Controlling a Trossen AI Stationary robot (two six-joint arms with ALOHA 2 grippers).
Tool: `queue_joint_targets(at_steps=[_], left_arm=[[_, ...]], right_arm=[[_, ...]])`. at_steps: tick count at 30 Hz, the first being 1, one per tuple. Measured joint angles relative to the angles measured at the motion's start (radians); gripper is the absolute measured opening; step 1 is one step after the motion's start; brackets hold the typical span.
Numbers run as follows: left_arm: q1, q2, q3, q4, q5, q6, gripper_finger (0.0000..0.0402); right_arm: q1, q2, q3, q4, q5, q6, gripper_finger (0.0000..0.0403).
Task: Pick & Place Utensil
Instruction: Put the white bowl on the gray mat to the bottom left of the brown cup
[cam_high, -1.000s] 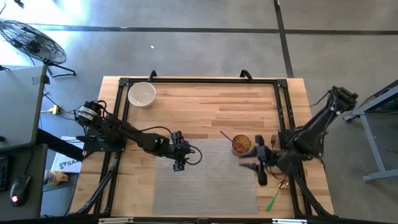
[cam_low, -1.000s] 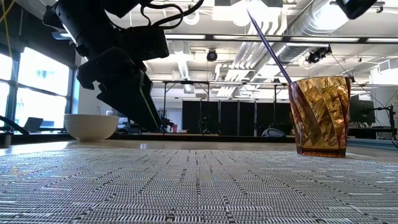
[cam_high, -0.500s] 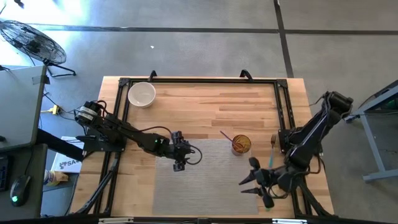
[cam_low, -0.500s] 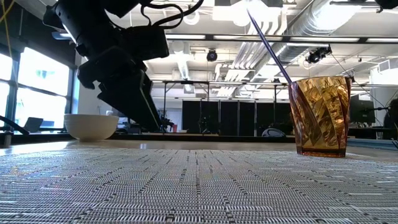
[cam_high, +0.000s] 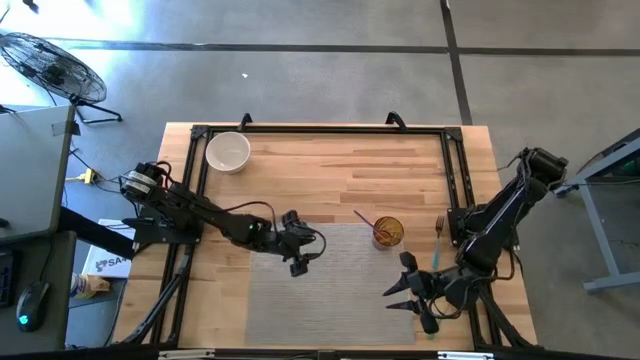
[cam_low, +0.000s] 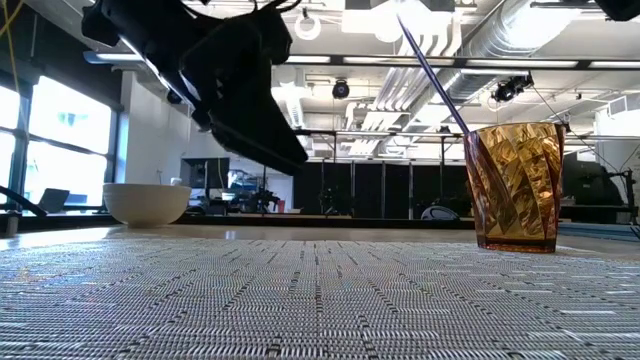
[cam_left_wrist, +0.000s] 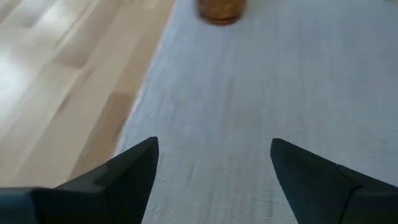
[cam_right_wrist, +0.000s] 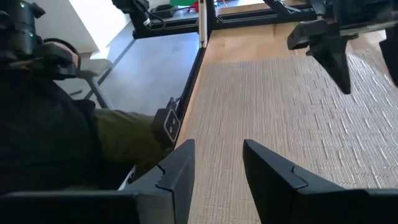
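Note:
An amber cup (cam_high: 388, 233) stands on the grey mat's (cam_high: 330, 300) far right corner with a purple utensil (cam_high: 364, 219) leaning in it; both show in the low view, the cup (cam_low: 518, 185) and the utensil (cam_low: 432, 70). A green-handled fork (cam_high: 437, 244) lies on the wood to the cup's right. My left gripper (cam_high: 305, 252) is open and empty above the mat's far left part, pointing toward the cup (cam_left_wrist: 219, 11). My right gripper (cam_high: 396, 286) is open and empty over the mat's right part, on the cup's near side.
A white bowl (cam_high: 228, 152) stands at the table's far left corner. A black frame (cam_high: 320, 131) runs around the table. In the right wrist view a person in an olive sleeve (cam_right_wrist: 124, 143) sits beyond the table's edge.
My right gripper has swung from beside the cup toward the table's near edge, staying open. My left gripper has shifted a little toward the cup and has tipped up, so in the low view its fingers stand higher above the mat.

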Motion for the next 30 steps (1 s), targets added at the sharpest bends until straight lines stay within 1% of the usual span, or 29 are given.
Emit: queue_joint_targets(at_steps=[2, 5, 8, 12, 15, 17, 22, 26, 28, 30], left_arm=[[0.024, 0.000, 0.008, -0.058, -0.018, -0.031, 0.0305], [0.099, 0.000, 0.058, -0.240, 0.030, -0.067, 0.0305], [0.180, 0.000, 0.101, -0.374, 0.051, -0.068, 0.0305], [0.297, 0.000, 0.156, -0.523, 0.034, -0.020, 0.0305], [0.394, 0.000, 0.208, -0.678, 0.030, 0.018, 0.0305], [0.457, 0.000, 0.236, -0.776, 0.014, 0.040, 0.0305], [0.605, -0.021, 0.286, -1.020, -0.093, 0.091, 0.0305], [0.719, -0.086, 0.287, -1.133, -0.117, 0.168, 0.0305], [0.791, -0.128, 0.285, -1.148, -0.101, 0.182, 0.0305], [0.858, -0.168, 0.282, -1.154, -0.062, 0.195, 0.0305]], right_arm=[[0.000, 0.000, 0.000, 0.000, 0.000, 0.031, 0.0129], [0.000, 0.000, 0.000, 0.000, 0.000, 0.056, 0.0129], [0.000, 0.000, 0.000, 0.000, 0.000, 0.044, 0.0129], [0.000, 0.000, 0.000, 0.000, 0.010, 0.044, 0.0129], [0.000, 0.000, 0.000, 0.000, 0.001, 0.042, 0.0129], [0.000, 0.000, 0.000, 0.000, -0.010, 0.042, 0.0129], [0.000, 0.000, 0.000, 0.000, -0.061, 0.041, 0.0129], [0.000, 0.000, 0.000, 0.000, -0.107, 0.041, 0.0129], [0.000, 0.000, 0.000, 0.000, -0.127, 0.041, 0.0129], [0.000, -0.001, 0.000, 0.000, -0.147, 0.041, 0.0129]])
